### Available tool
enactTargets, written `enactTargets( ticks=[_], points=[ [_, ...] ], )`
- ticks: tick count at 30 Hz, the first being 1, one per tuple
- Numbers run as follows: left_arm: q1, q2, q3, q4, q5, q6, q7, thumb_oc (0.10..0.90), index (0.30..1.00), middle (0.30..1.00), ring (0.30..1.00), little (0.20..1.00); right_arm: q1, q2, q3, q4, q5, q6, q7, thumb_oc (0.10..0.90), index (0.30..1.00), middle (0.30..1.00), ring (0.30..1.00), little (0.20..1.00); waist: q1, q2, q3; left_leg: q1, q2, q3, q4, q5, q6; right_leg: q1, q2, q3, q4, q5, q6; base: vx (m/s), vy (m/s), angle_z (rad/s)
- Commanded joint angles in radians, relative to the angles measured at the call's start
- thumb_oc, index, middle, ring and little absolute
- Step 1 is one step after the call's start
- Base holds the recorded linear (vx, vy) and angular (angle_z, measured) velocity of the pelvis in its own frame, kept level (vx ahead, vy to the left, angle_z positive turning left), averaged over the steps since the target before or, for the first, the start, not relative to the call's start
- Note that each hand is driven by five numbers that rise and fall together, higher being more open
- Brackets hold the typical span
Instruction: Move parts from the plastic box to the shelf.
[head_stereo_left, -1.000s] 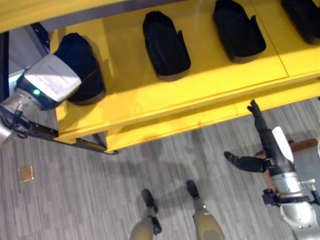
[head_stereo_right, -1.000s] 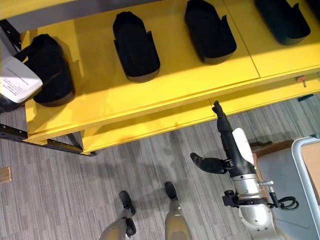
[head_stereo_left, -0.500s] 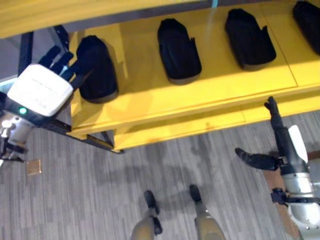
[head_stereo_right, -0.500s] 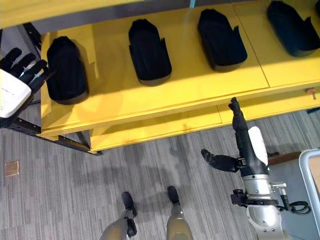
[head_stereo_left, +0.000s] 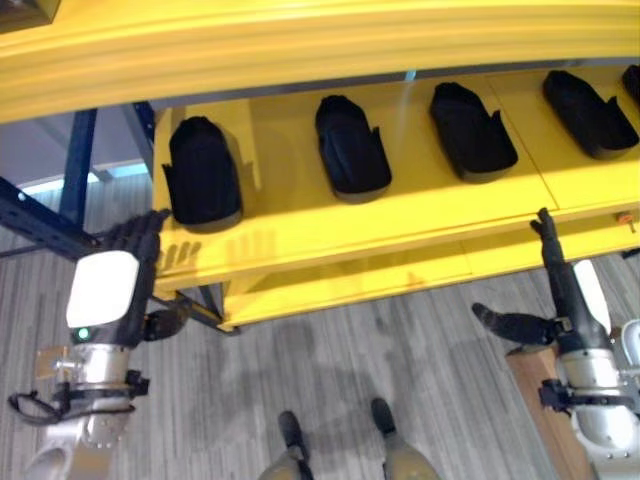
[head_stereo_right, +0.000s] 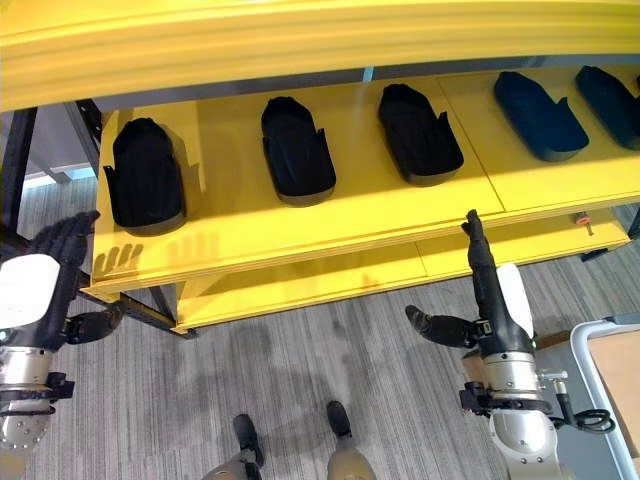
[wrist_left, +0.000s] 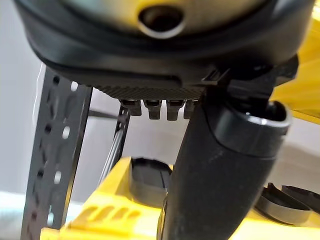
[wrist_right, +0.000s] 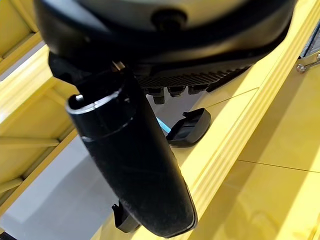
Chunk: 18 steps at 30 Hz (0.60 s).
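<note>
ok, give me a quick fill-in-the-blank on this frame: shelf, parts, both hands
The black parts lie in a row on the ____ shelf.
The left robot hand holds ____.
The fingers of the right robot hand are ____, pointing toward the shelf edge.

Missing: yellow; nothing; straight

I see my left hand (head_stereo_left: 105, 290) raised at lower left, fingers (head_stereo_left: 140, 232) straight and empty. My right hand (head_stereo_right: 490, 300) points upward at lower right, fingers straight, thumb spread sideways, holding nothing.
</note>
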Motion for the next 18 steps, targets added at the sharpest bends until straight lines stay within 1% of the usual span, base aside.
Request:
enactTargets(
  ticks=[1, 4, 6, 11, 18],
  points=[
    [-0.09, 0.019, 0.054, -0.05, -0.074, -0.032, 0.04, 0.9, 1.0, 1.0, 1.0, 1.0, -0.039, -0.012, -0.052, -0.054, 0.022, -0.061, -0.027, 0.9, 1.0, 1.0, 1.0, 1.0, -0.026, -0.014, -0.048, -0.005, 0.058, 0.001, 0.173, -0.135, -0.024, 0.121, -0.02, -0.043, 0.0, -0.15, -0.002, 0.0, 0.0, 0.0],
    [-0.068, -0.014, 0.027, -0.066, -0.089, -0.041, 0.032, 0.9, 1.0, 1.0, 1.0, 1.0, -0.024, -0.01, -0.049, -0.058, 0.02, -0.063, -0.026, 0.9, 1.0, 1.0, 1.0, 1.0, -0.025, -0.02, -0.04, -0.007, 0.063, -0.006, 0.17, -0.13, -0.024, 0.122, -0.016, -0.047, 0.0, -0.151, -0.005, 0.0, 0.0, 0.0],
    [-0.062, -0.01, 0.023, -0.065, -0.073, -0.036, 0.036, 0.9, 1.0, 1.0, 1.0, 1.0, -0.02, -0.011, -0.047, -0.056, 0.02, -0.063, -0.027, 0.9, 1.0, 1.0, 1.0, 1.0, -0.025, -0.021, -0.039, -0.009, 0.063, -0.007, 0.169, -0.127, -0.025, 0.121, -0.014, -0.049, 0.0, -0.151, -0.005, 0.0, 0.0, 0.0],
    [-0.048, -0.032, -0.013, -0.041, -0.072, -0.026, 0.023, 0.9, 1.0, 1.0, 1.0, 1.0, -0.01, -0.017, -0.046, -0.052, 0.014, -0.06, -0.032, 0.9, 1.0, 1.0, 1.0, 1.0, -0.021, -0.029, -0.029, -0.02, 0.064, -0.016, 0.168, -0.119, -0.025, 0.118, -0.009, -0.054, 0.0, -0.153, -0.007, 0.0, 0.0, 0.0],
    [-0.051, -0.051, -0.068, 0.022, -0.053, -0.002, 0.019, 0.9, 1.0, 1.0, 1.0, 1.0, -0.004, -0.015, -0.038, -0.046, 0.001, -0.054, -0.045, 0.9, 1.0, 1.0, 1.0, 1.0, -0.018, -0.031, -0.013, -0.038, 0.063, -0.025, 0.179, -0.115, -0.026, 0.114, -0.006, -0.06, 0.0, -0.153, -0.011, 0.0, 0.0, 0.0]
  ],
)
